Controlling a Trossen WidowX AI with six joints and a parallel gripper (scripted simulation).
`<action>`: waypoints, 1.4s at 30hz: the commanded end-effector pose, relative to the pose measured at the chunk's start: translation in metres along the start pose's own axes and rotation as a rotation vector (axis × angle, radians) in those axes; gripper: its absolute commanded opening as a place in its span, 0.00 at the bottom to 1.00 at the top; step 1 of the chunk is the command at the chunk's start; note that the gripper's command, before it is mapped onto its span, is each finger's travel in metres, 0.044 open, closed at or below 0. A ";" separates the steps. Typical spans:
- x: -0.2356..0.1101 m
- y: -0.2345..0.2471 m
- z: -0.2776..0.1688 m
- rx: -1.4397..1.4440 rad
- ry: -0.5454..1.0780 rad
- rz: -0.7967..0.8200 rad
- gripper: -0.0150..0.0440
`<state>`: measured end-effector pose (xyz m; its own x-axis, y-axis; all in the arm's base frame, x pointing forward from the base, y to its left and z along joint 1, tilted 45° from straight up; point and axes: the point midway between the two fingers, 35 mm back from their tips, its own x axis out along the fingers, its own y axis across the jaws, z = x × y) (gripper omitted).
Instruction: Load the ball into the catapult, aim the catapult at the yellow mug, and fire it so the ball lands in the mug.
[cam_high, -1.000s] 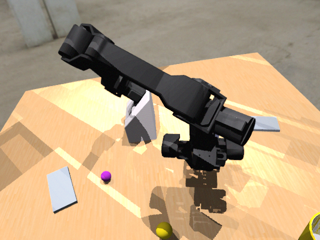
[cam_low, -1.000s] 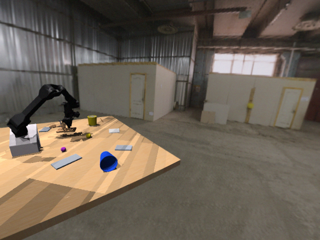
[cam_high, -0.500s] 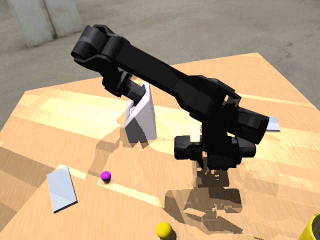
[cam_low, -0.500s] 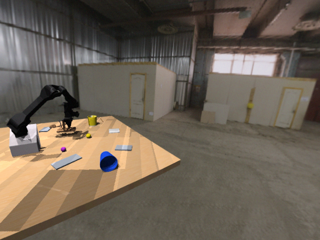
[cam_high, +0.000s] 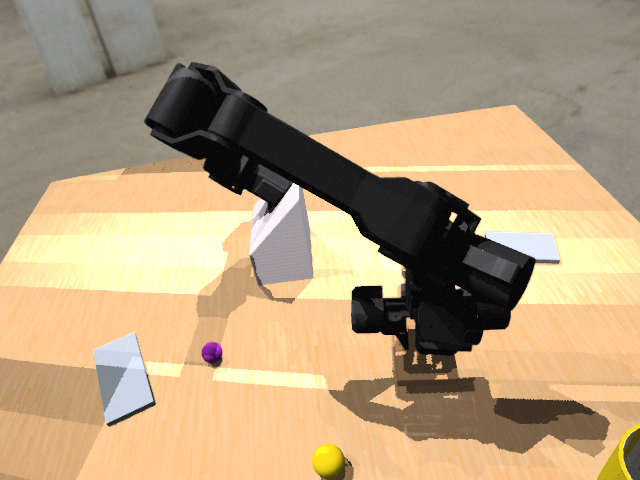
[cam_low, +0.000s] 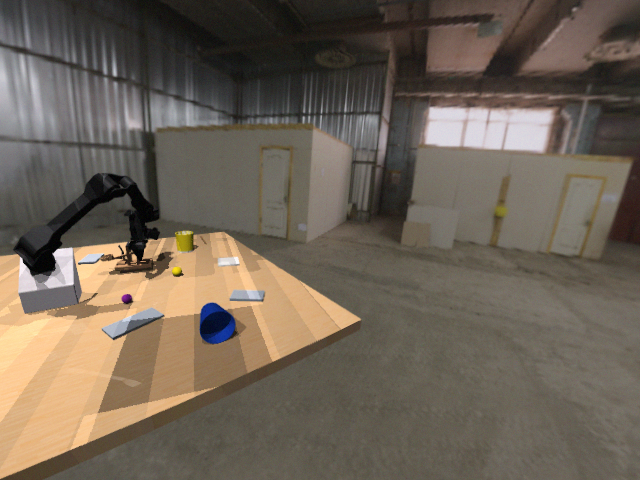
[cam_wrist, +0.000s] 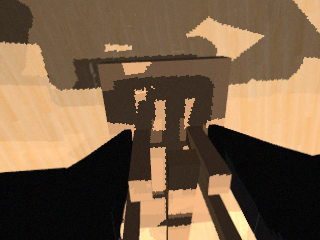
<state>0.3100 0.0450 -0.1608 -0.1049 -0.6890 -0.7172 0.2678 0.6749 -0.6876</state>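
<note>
My gripper (cam_high: 433, 347) (cam_low: 136, 252) (cam_wrist: 170, 134) is shut on the wooden catapult (cam_high: 401, 347) (cam_low: 134, 265) (cam_wrist: 150, 172) and grips its frame from above. The catapult stands on the table and is mostly hidden under my wrist in the top view. A yellow ball (cam_high: 328, 460) (cam_low: 176, 270) lies on the table in front of the catapult. A purple ball (cam_high: 211, 351) (cam_low: 126, 298) lies further off to the left. The yellow mug (cam_high: 628, 454) (cam_low: 184, 240) stands upright beyond the catapult, at the frame edge in the top view.
The arm's white base block (cam_high: 281, 242) (cam_low: 49, 286) stands behind. Flat grey plates (cam_high: 123, 378) (cam_high: 524, 245) (cam_low: 132, 322) (cam_low: 247, 295) lie about the table. A blue cup (cam_low: 217, 322) lies on its side near the table's edge.
</note>
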 end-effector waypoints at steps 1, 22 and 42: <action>0.005 0.001 -0.001 -0.009 -0.005 0.000 0.25; 0.015 0.000 0.000 0.001 0.000 -0.001 0.57; -0.070 0.003 -0.002 -0.016 -0.004 -0.001 1.00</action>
<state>0.3203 0.1045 -0.1070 -0.0781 -0.6820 -0.7271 0.2609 0.6900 -0.6752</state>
